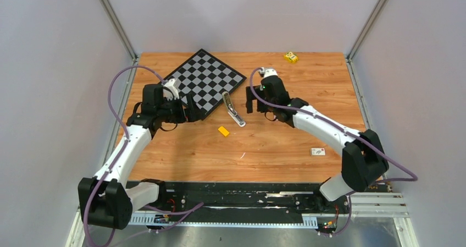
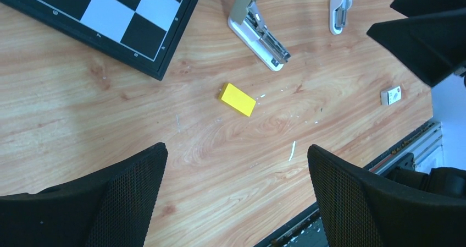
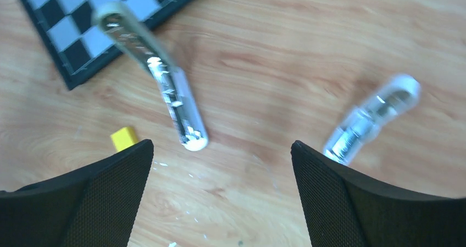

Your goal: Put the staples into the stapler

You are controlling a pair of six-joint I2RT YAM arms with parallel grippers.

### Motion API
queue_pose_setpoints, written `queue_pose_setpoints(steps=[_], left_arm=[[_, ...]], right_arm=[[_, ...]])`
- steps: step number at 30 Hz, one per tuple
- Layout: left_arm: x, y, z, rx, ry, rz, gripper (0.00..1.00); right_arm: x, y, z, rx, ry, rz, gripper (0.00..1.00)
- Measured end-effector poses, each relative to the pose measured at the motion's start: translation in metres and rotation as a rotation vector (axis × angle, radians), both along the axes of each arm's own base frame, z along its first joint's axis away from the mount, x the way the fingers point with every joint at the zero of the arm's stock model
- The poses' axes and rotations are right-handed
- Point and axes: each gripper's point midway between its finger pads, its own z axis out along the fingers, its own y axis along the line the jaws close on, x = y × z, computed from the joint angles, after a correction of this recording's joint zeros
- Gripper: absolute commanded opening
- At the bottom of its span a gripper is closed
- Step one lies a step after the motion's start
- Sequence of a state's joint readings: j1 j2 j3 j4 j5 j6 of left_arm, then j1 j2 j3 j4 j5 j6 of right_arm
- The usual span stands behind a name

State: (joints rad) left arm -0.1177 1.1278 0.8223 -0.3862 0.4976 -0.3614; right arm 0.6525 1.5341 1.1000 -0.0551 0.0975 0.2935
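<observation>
The stapler (image 1: 233, 110) lies swung open on the wooden table next to the chessboard's near corner. It also shows in the left wrist view (image 2: 258, 31) and the right wrist view (image 3: 175, 99), with its shiny tray exposed. A thin pale sliver (image 1: 242, 155) lies on the wood (image 2: 292, 151); I cannot tell whether it is a staple strip. My left gripper (image 1: 189, 108) is open and empty (image 2: 236, 151), left of the stapler. My right gripper (image 1: 251, 99) is open and empty (image 3: 221, 146), just right of the stapler.
A chessboard (image 1: 204, 81) lies at the back left. A yellow block (image 1: 223, 130) lies near the stapler. A small white-and-metal piece (image 3: 373, 117) lies right of the stapler. A small white box (image 1: 317, 151) sits front right. A yellow object (image 1: 290, 56) is at the far edge.
</observation>
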Motion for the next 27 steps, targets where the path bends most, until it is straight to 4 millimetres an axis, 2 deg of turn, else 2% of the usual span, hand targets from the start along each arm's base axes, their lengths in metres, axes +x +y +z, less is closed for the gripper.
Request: queue_pose_setpoints(steps=[4,13,16,19,27], left_arm=[[-0.002,-0.001,0.009,0.0,-0.042,-0.02,1.0],[-0.009,-0.004,0.01,-0.006,-0.06,-0.048,1.0],[-0.009,-0.004,0.009,-0.002,-0.062,-0.053,1.0],[-0.01,-0.003,0.009,0.0,-0.064,-0.055,1.0],[-0.011,-0.003,0.014,0.0,-0.081,-0.059,1.0]], right_arm=[[-0.01,-0.052,-0.006,0.007,0.119,-0.206,1.0],[-0.05,-0.179,-0.043,0.031,0.286,-0.681,0.99],[-0.06,-0.216,-0.057,0.042,0.324,-0.816,0.98],[-0.072,-0.243,-0.07,0.031,0.353,-0.916,0.98],[-0.095,-0.295,-0.101,0.024,0.435,-1.115,0.99]])
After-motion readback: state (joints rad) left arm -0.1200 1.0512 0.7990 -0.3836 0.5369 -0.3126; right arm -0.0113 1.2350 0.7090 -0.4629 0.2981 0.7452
